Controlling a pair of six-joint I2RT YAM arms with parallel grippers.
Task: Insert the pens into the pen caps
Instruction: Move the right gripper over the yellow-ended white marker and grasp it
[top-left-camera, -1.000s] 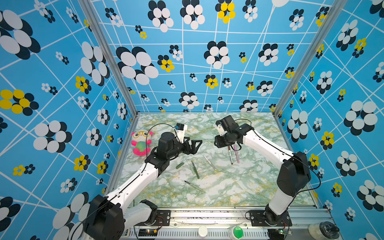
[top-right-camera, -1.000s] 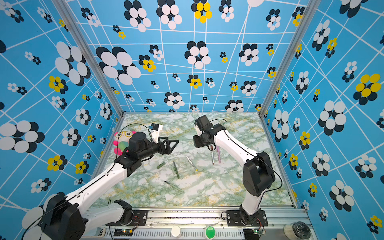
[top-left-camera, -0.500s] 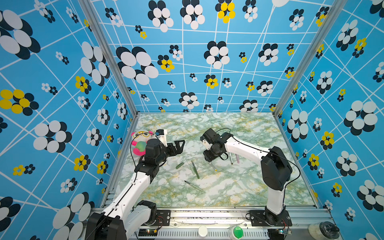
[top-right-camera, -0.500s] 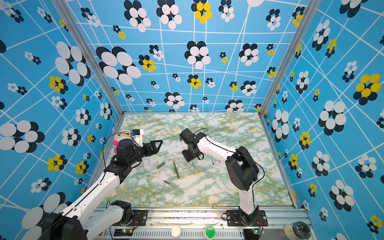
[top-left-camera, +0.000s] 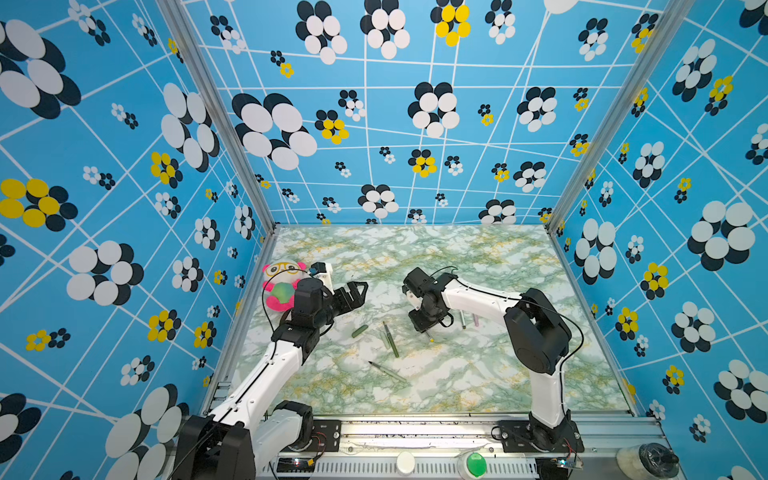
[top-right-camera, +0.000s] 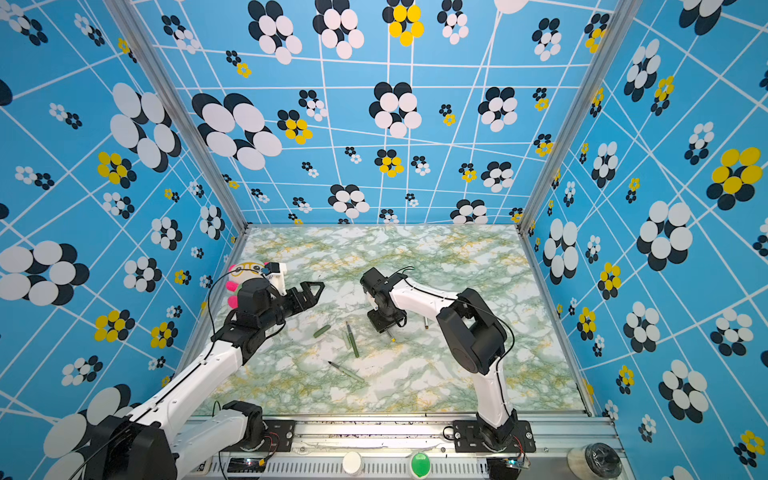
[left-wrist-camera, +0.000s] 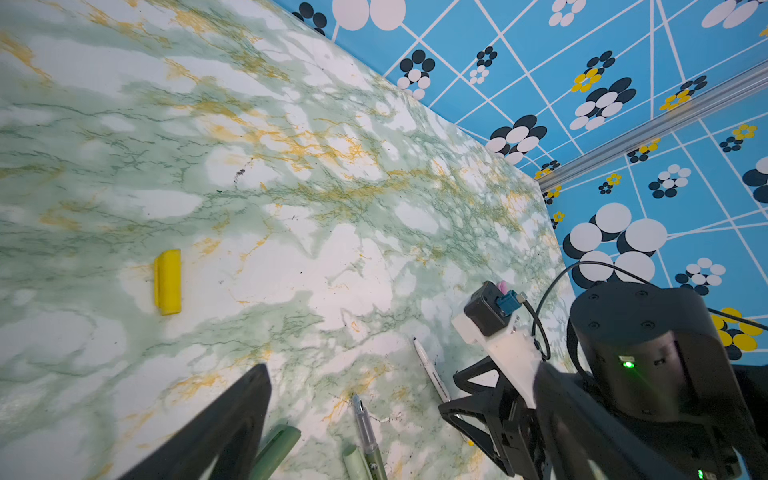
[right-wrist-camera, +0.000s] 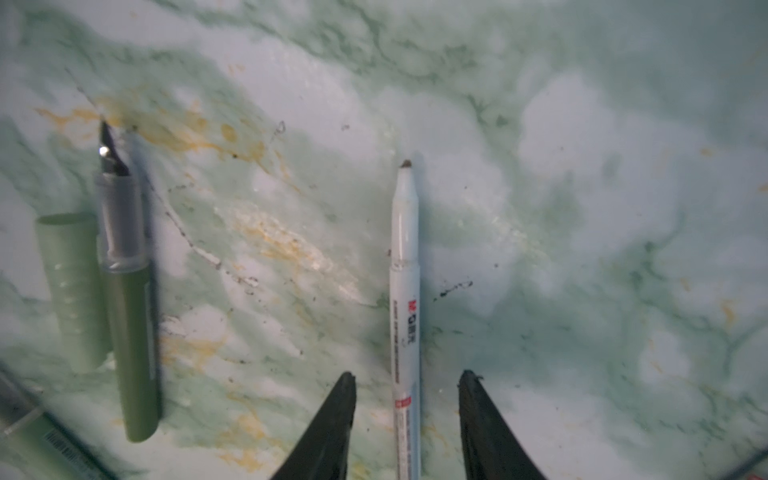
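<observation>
White pen (right-wrist-camera: 405, 291) runs off-frame inside right claw (right-wrist-camera: 407, 377).

White plastic stick pen (right-wrist-camera: 405, 249), brown tip, lies flat on green-veined marble tabletop (right-wrist-camera: 582, 208) between jaws of black right gripper (right-wrist-camera: 408, 375) (gap either side, no contact). Uncapped dark green plastic pen (right-wrist-camera: 131, 332) lies against pale green tubular cap (right-wrist-camera: 72, 291).

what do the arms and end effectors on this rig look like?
Left arm and right arm: white links, black joint housings. Left end effector and right end effector: black, with tapered, open-frame triangular fingers. A thin black cable runs to each wrist camera; the right one is a black box on a white mount with a blue connector. A green light glows on a black joint.
</observation>
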